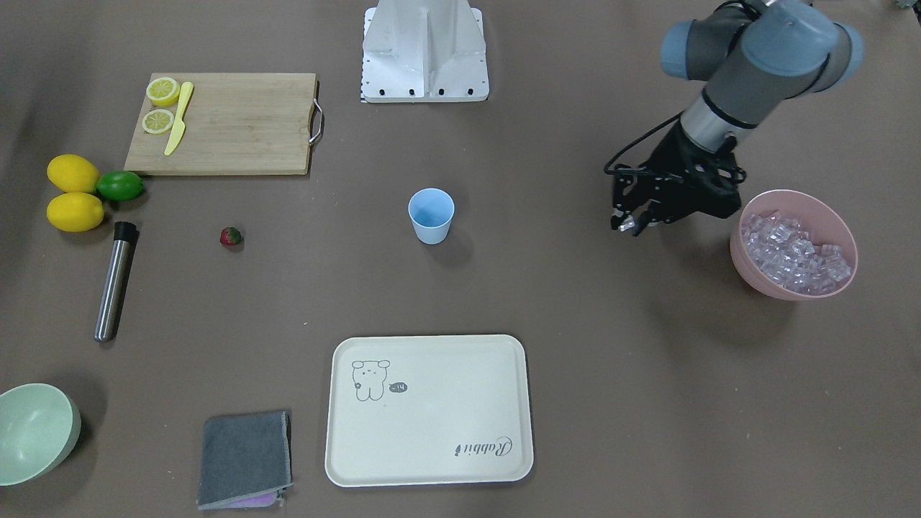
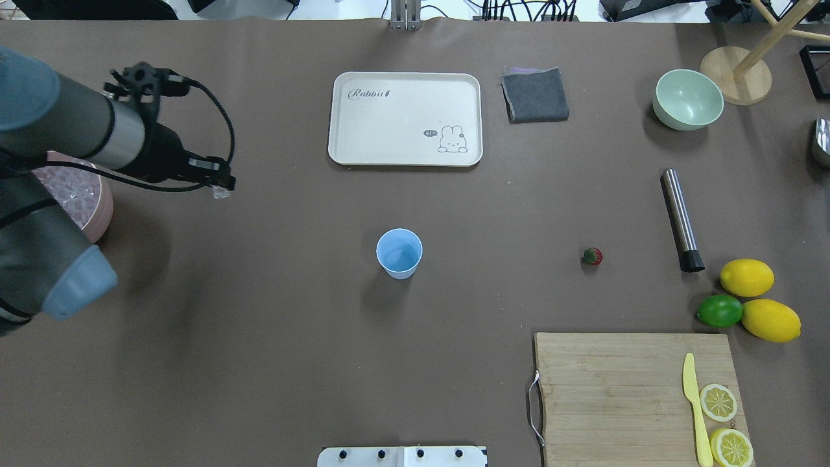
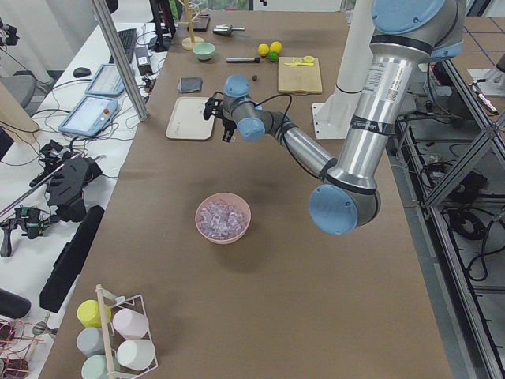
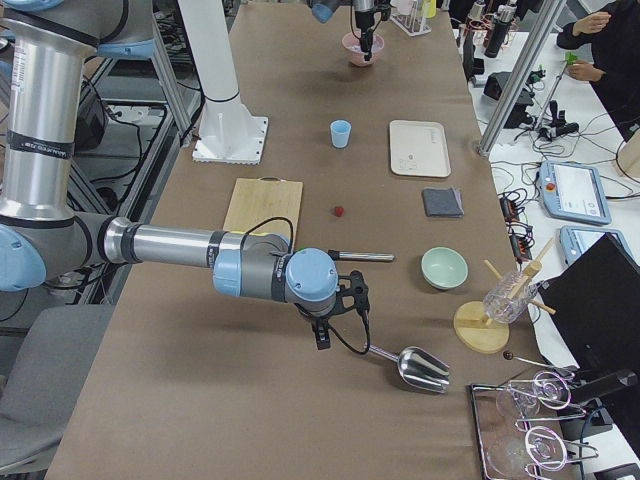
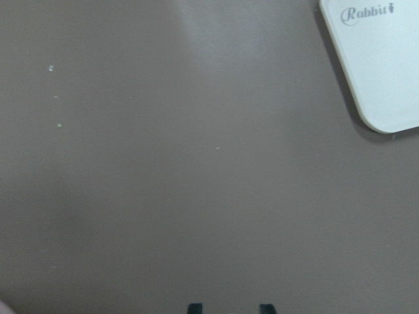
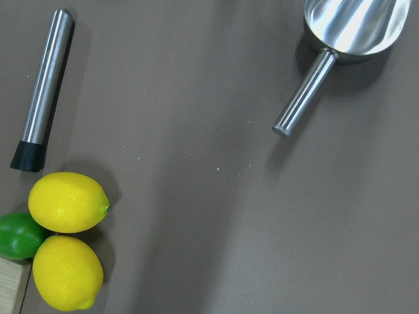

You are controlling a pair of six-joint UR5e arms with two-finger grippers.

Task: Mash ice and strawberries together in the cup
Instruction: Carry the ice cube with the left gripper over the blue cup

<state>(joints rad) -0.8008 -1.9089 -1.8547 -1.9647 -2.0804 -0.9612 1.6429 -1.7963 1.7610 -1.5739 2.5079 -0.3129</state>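
Observation:
The light blue cup stands upright in the middle of the table, also seen from above. A tiny red strawberry lies on the table between the cup and a steel rod. Ice cubes fill a pink bowl on the robot's left side. My left gripper hangs over bare table between that bowl and the cup, shut on a small clear ice cube. My right gripper shows only in the exterior right view, near a metal scoop; it is open.
A cream tray and a grey cloth lie at the far side. A steel rod, two lemons, a lime, a pale green bowl and a cutting board with lemon slices and a yellow knife are on the right. A metal scoop lies nearby.

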